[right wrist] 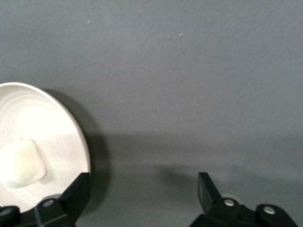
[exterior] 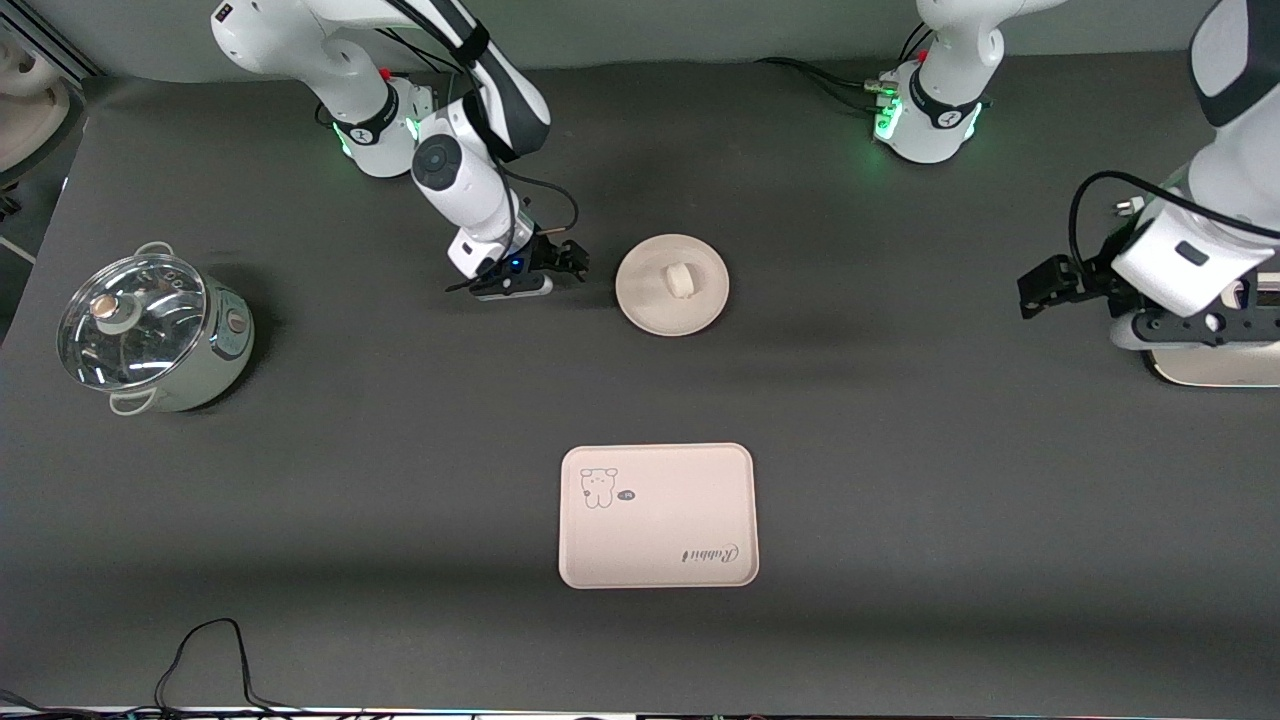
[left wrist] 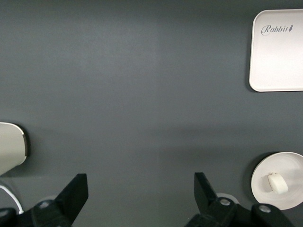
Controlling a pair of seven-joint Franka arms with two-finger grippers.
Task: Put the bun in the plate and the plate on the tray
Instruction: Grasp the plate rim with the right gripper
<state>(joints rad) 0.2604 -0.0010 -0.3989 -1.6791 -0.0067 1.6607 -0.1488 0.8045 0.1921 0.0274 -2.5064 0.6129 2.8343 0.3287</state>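
The bun (exterior: pixel 681 280) lies in the middle of the round plate (exterior: pixel 650 302), which sits on the table toward the robots' bases. The tray (exterior: pixel 657 515), with its cartoon animal and "Rabbit" print, lies nearer the front camera and holds nothing. My right gripper (exterior: pixel 572 262) is open and empty, low beside the plate on the right arm's side. Its wrist view shows the plate (right wrist: pixel 47 123) and bun (right wrist: pixel 21 163) just outside my right gripper (right wrist: pixel 142 187). My left gripper (exterior: pixel 1040 285) is open and empty at the left arm's end, as the arm draws back. The left wrist view shows my left gripper (left wrist: pixel 140 187), the tray (left wrist: pixel 279 52), the plate (left wrist: pixel 289 165) and the bun (left wrist: pixel 278 183).
A pale green pot with a glass lid (exterior: pixel 150 335) stands at the right arm's end. A cream-white object (exterior: pixel 1215 368) lies under the left arm's hand, and also shows in the left wrist view (left wrist: pixel 9 149). A black cable (exterior: pixel 210 650) loops at the front edge.
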